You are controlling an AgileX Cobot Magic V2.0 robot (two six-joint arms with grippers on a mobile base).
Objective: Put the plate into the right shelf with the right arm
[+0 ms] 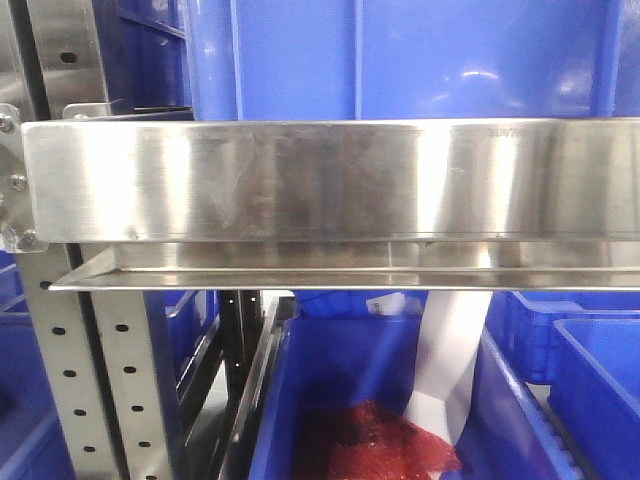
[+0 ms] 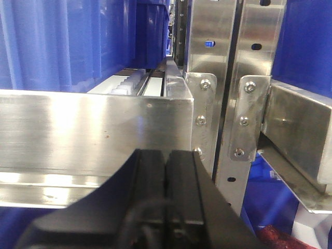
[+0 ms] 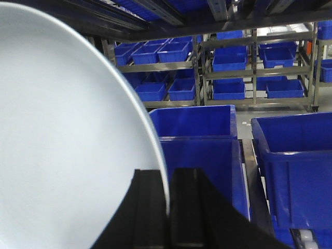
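Your right gripper (image 3: 168,207) clamped the plate (image 3: 62,140) by its rim, probably edge-on to clear bins (image 3: 192,122); left gripper (image 2: 166,171) sat clenched, empty.

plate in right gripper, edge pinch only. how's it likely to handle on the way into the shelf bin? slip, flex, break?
The plate looks rigid, so flex seems unlikely. Its glossy surface and the right gripper pinching only the rim suggest it could slip or pivot under fast moves. It looks like glazed ceramic, so probably brittle: a knock against a blue bin wall might chip it.
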